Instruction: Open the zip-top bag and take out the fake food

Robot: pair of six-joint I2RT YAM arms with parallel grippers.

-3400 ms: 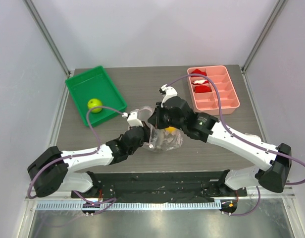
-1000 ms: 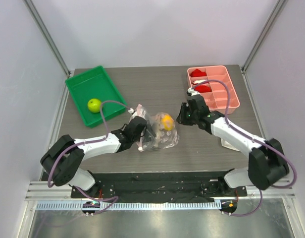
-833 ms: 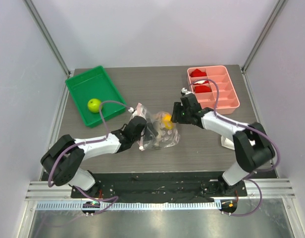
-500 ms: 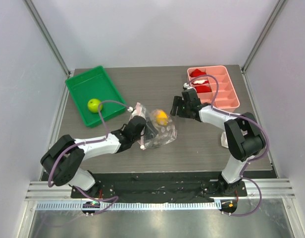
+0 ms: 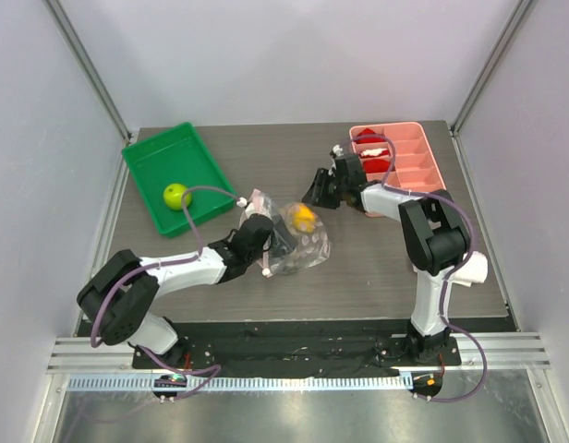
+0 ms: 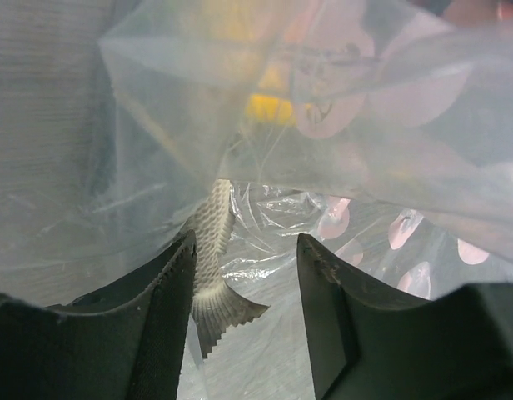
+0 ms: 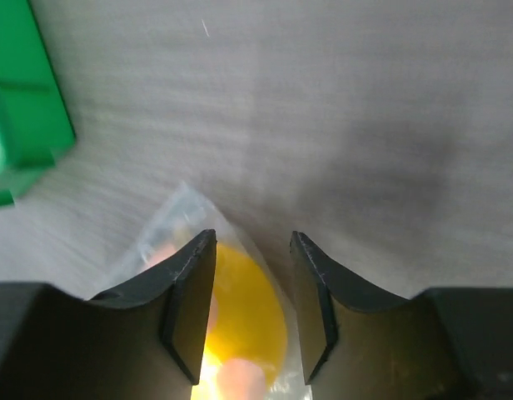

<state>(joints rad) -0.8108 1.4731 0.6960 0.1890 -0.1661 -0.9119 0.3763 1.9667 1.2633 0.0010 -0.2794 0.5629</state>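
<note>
Clear, crinkly bag (image 5: 303, 247) lies on the table (image 5: 266, 157), with the yellow fruit (image 5: 303, 218) inside at its far end. Left gripper (image 6: 244, 243) reaches inside the open bag, jaws about half apart; a grey fish tail lies between them, but I see nothing clamped. Right gripper (image 5: 318, 191) hangs just beyond the yellow fruit, jaws parted and bare. Green fruit (image 5: 177, 195) sits in the green tray (image 5: 201, 152), well apart from the bag.
</note>
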